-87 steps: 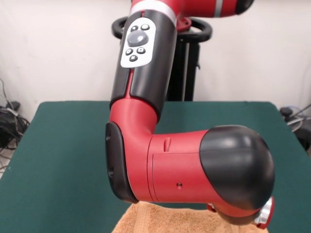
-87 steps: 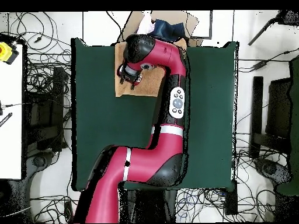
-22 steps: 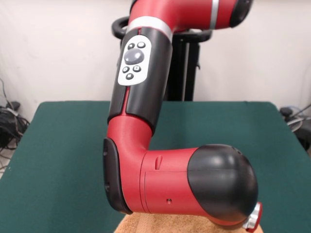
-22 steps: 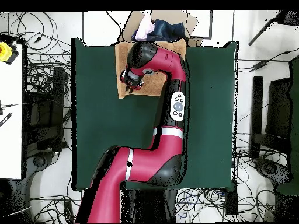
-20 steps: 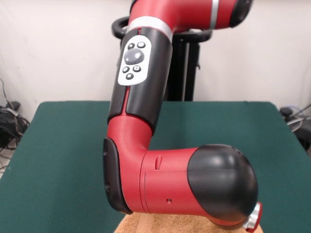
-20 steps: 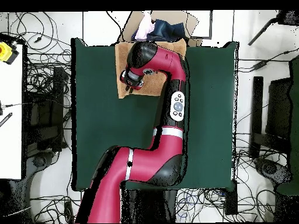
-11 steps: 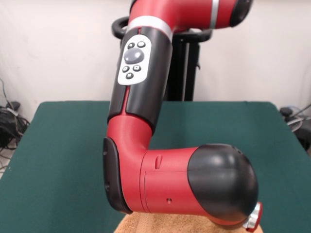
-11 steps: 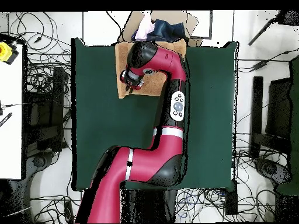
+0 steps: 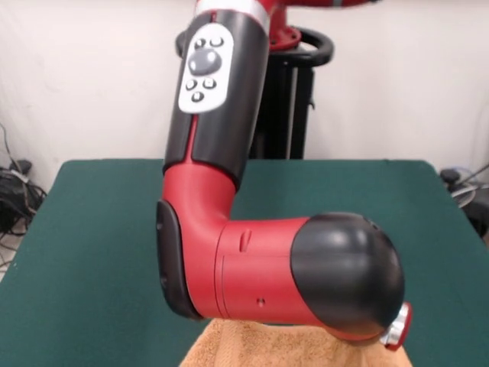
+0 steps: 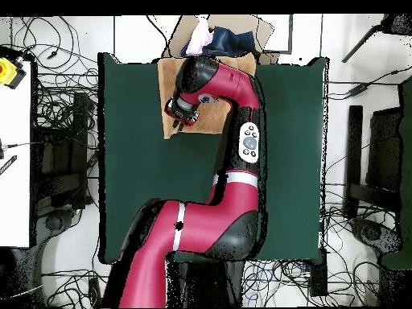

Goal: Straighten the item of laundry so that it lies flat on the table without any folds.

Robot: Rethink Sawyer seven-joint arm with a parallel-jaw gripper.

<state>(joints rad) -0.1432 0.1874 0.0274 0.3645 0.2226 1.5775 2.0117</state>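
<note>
The item of laundry, a light orange-tan towel, lies at the table's edge opposite the robot's base, partly under the arm. In the overhead view my gripper hangs over the towel's left part, near its lower left corner. Whether it touches or holds the cloth does not show. In the front view only a strip of the towel shows at the bottom edge, below the arm's big red and black wrist, which hides the gripper. The towel's surface there looks wavy rather than flat.
A cardboard box with pink and dark blue cloth in it sits just beyond the table edge by the towel. Cables cover the floor around the table. A white bench stands at the left.
The arm's wrist has shifted a little in the front view, so more of the towel shows beneath it. The forearm has swung slightly in the overhead view.
</note>
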